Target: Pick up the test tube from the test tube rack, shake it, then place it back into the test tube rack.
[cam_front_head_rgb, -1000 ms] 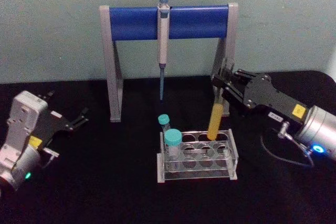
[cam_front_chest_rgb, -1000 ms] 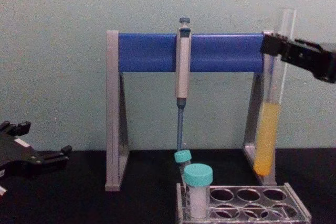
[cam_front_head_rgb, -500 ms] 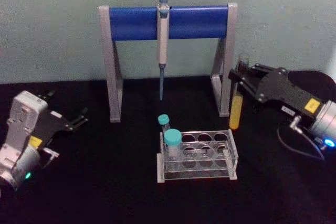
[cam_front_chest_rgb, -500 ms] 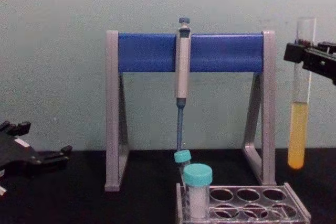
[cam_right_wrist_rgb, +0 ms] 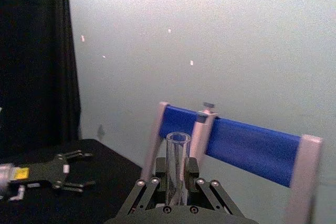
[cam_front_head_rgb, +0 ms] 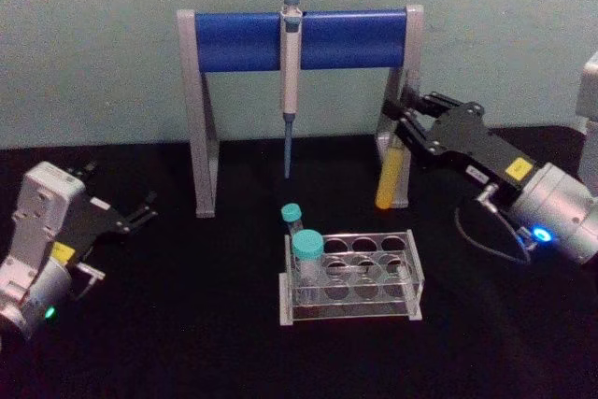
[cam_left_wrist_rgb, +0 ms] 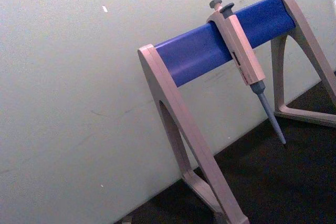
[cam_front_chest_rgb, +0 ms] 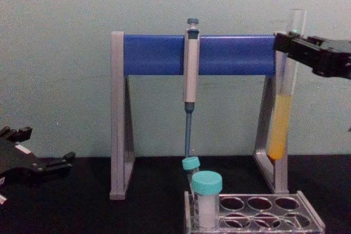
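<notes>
My right gripper [cam_front_head_rgb: 400,133] is shut on the upper part of the test tube [cam_front_head_rgb: 388,175], a clear glass tube with yellow-orange liquid in its lower part. The tube hangs slightly tilted in the air, in front of the stand's right leg, behind and above the test tube rack [cam_front_head_rgb: 411,273]. The chest view shows the tube [cam_front_chest_rgb: 279,127] well above the rack [cam_front_chest_rgb: 308,216], with the right gripper [cam_front_chest_rgb: 286,45] near its open top. In the right wrist view the tube [cam_right_wrist_rgb: 177,166] stands between the fingers [cam_right_wrist_rgb: 152,181]. My left gripper [cam_front_head_rgb: 140,210] rests open at the far left.
A grey-and-blue pipette stand [cam_front_head_rgb: 243,41] with a hanging pipette [cam_front_head_rgb: 291,53] stands behind the rack. Two teal-capped tubes [cam_front_head_rgb: 306,248] sit at the rack's left end. The black table spreads around the rack.
The right gripper swung the tube right and away from above the rack half a second ago, then back left to the stand's right leg. The left arm has not moved.
</notes>
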